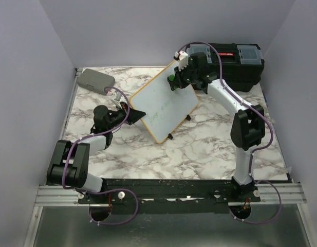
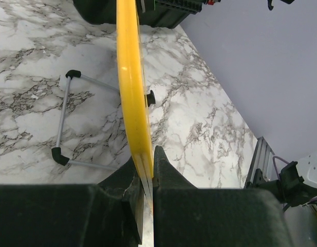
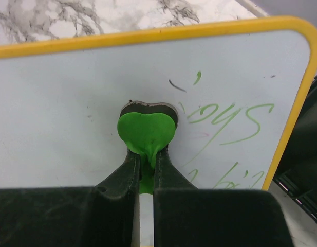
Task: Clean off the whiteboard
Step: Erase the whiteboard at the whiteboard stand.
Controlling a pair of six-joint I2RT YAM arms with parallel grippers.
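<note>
The whiteboard (image 1: 166, 105), white with a yellow frame, stands tilted on the marble table (image 1: 199, 149). My left gripper (image 1: 134, 113) is shut on its left frame edge. In the left wrist view that edge (image 2: 130, 77) runs edge-on into the closed jaws of my left gripper (image 2: 147, 167). My right gripper (image 1: 173, 81) is shut on a green heart-shaped eraser (image 3: 147, 129) pressed against the board face (image 3: 66, 103) near the top corner. Green handwriting (image 3: 230, 121) shows below the eraser and on the lower half (image 1: 163, 109).
A black toolbox (image 1: 238, 64) sits at the back right, just behind the right arm. A flat grey case (image 1: 95, 80) lies at the back left. The board's wire stand (image 2: 63, 121) with black feet rests on the table. Walls close in on three sides.
</note>
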